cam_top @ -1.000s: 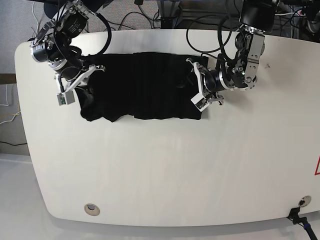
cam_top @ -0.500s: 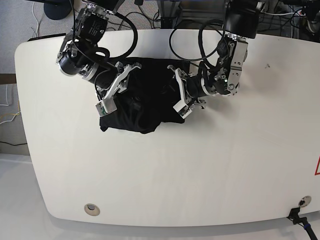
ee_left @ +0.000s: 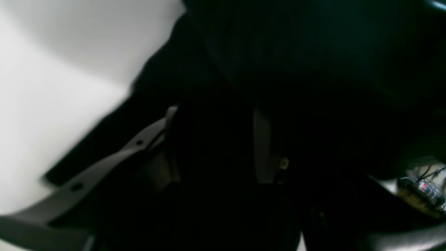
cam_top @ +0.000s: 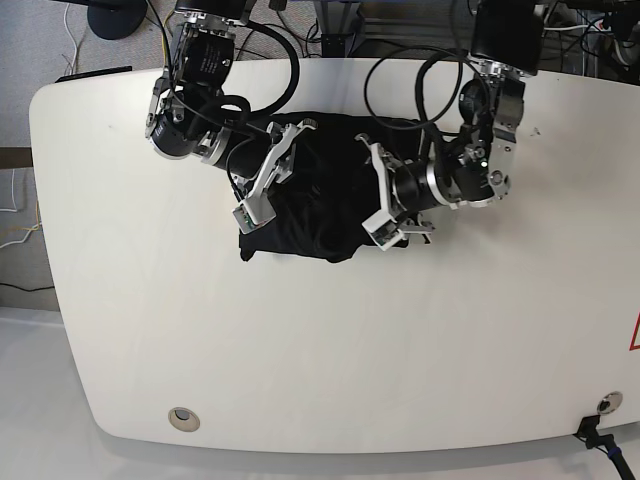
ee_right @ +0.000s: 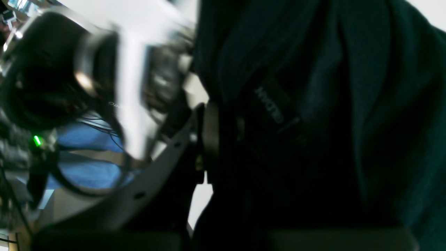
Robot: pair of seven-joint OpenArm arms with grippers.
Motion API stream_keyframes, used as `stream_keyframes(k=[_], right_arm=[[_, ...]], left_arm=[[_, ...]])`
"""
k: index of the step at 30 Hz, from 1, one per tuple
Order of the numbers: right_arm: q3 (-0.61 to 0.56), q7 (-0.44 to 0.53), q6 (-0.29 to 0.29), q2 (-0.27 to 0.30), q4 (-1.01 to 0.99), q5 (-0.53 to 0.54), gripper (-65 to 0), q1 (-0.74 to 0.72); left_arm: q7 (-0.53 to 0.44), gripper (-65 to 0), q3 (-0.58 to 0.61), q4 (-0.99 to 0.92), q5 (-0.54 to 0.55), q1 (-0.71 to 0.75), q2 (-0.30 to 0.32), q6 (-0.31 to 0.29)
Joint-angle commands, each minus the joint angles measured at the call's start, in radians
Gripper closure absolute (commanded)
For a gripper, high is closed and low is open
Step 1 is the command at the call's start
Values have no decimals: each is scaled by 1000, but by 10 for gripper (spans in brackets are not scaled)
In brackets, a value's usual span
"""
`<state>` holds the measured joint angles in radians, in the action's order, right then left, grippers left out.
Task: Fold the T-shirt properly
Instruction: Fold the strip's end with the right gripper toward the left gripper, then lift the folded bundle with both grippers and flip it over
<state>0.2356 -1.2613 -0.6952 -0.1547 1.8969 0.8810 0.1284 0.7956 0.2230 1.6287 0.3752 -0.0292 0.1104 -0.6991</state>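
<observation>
T-shirt [cam_top: 315, 205]: bunched black heap, upper centre; print hidden.
Right gripper [cam_top: 268, 178]: pinching shirt's left edge.
Left gripper [cam_top: 382, 195]: jaws spread, blurred close-up.

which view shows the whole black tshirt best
The base view: the black cloth T-shirt lies bunched on the white table between both arms, its outline visible. The left wrist view shows mostly dark blurred fabric; the right wrist view shows close folds and a neck label, no overall shape.
</observation>
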Motion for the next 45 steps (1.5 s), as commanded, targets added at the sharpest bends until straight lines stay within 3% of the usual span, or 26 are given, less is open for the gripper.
stream_keyframes(k=[1, 6, 12, 21, 29, 45], right_arm=[[-2, 16, -3, -2, 16, 30, 0, -11], [25, 16, -3, -2, 16, 30, 0, -13], [29, 16, -3, -2, 16, 30, 0, -14], [29, 16, -3, -2, 16, 28, 0, -16], [26, 16, -3, -2, 20, 30, 0, -14], [-107, 41, 9, -2, -92, 31, 0, -46]], left_arm=[[-31, -253, -10, 38, 129, -10, 108, 1], [-34, -253, -127, -32, 241, 7, 205, 1], [-28, -252, -190, -129, 249, 7, 209, 1], [-34, -252, -106, -184, 249, 30, 179, 1], [-34, -252, -101, -259, 245, 30, 151, 1], [-34, -252, -69, -252, 245, 28, 102, 1]])
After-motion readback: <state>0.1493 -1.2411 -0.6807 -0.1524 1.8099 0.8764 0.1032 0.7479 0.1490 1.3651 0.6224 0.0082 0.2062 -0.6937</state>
